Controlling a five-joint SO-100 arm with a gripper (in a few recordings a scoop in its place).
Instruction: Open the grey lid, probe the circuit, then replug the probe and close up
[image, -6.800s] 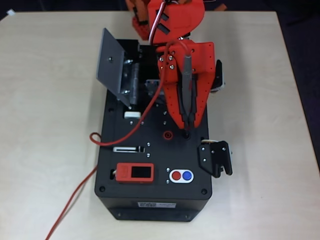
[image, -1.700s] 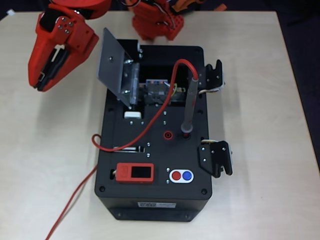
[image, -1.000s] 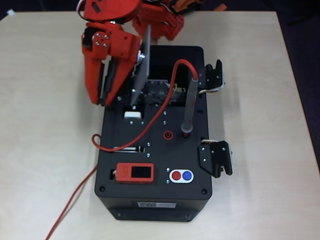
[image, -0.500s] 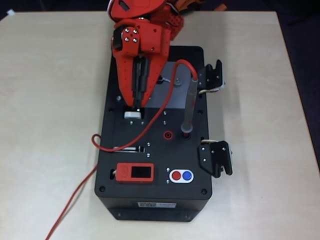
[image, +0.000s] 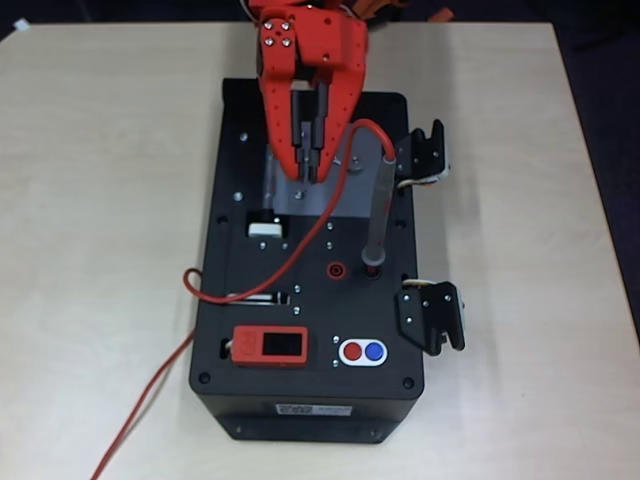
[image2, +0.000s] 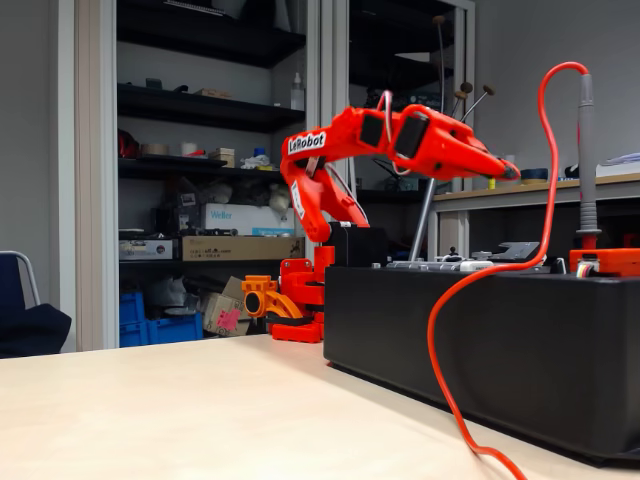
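Grey lid (image: 322, 195) beneath end effector (image: 308, 176)

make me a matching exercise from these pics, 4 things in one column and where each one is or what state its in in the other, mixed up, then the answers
Things
1. grey lid
2. probe
3. gripper
4. orange display module

Places or states
A. standing upright, tip plugged into a socket in the box top
B. lying flat over the recess, closed
C. near the front edge of the box top, left of the red and blue buttons
D. raised above the box, fingers pointing toward the lid

Pairs: 1-B, 2-A, 3-D, 4-C
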